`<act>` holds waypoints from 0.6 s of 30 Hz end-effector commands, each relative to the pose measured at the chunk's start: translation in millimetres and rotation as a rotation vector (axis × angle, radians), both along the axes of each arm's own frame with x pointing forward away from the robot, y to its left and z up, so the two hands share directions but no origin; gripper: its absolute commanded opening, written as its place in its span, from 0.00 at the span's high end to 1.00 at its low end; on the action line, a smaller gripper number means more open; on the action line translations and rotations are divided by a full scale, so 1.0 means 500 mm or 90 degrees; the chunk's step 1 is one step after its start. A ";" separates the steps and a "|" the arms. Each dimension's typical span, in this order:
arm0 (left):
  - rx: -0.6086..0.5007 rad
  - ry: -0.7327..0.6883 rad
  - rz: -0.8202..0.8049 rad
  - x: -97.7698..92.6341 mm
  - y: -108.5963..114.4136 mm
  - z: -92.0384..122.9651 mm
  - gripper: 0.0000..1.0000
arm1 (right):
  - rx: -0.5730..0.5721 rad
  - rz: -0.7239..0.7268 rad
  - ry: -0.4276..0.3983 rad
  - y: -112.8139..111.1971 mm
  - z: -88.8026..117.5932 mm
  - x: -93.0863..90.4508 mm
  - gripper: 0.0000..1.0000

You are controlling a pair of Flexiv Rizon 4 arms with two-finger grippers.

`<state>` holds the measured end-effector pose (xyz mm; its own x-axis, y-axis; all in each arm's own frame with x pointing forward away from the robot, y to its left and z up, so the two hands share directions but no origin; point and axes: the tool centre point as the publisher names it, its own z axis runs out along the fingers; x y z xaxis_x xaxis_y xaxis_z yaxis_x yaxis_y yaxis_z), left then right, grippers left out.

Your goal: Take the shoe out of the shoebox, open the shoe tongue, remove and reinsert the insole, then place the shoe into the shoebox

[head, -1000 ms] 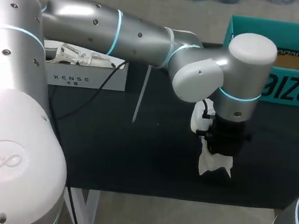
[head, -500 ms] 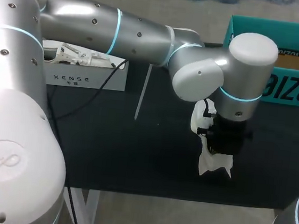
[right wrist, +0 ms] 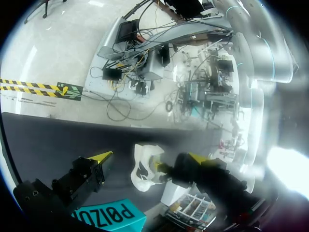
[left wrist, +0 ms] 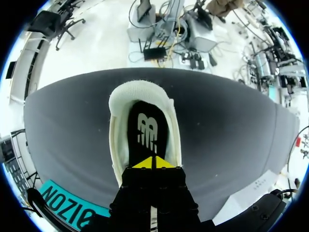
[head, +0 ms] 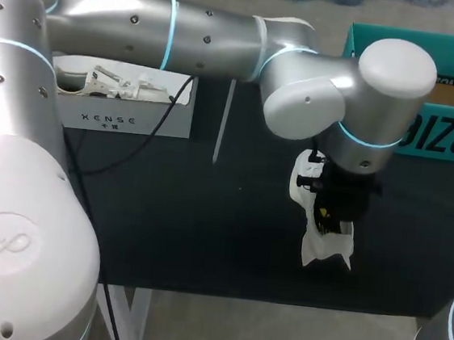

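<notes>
Your left gripper (left wrist: 153,163) has its yellow tips pressed together inside the white shoe (left wrist: 140,92), seemingly pinching the black insole (left wrist: 147,121). The shoe lies on the dark table (left wrist: 231,125), near the teal shoebox (left wrist: 63,205).

Dark surface (head: 204,233): white shoe (head: 322,250) near front edge, teal shoebox (head: 450,138) far-right corner, white box (head: 127,116) far left.

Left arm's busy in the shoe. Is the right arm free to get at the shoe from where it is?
Probably yes, from the side. The right pincer is open, facing the shoe across bare mat. The left pincer, shut over the insole, blocks only the opening.
</notes>
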<state>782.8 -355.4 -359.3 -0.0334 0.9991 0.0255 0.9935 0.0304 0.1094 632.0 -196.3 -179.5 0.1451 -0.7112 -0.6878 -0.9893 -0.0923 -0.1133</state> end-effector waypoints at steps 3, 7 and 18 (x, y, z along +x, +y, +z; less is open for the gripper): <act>0.015 -0.005 -0.006 0.027 -0.019 -0.001 1.00 | 0.030 -0.159 -0.165 0.003 0.000 -0.016 0.00; 0.014 -0.018 -0.005 0.033 -0.030 -0.002 1.00 | 0.030 -0.159 -0.165 0.003 0.000 -0.016 0.00; 0.008 0.004 0.016 0.024 -0.013 -0.025 0.00 | 0.030 -0.159 -0.165 0.003 0.000 -0.016 0.00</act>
<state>793.1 -365.1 -367.9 -0.0597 0.9971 0.0472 0.9926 0.0544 0.1081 631.9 -196.3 -179.5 0.1452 -0.7112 -0.6878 -0.9893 -0.0924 -0.1133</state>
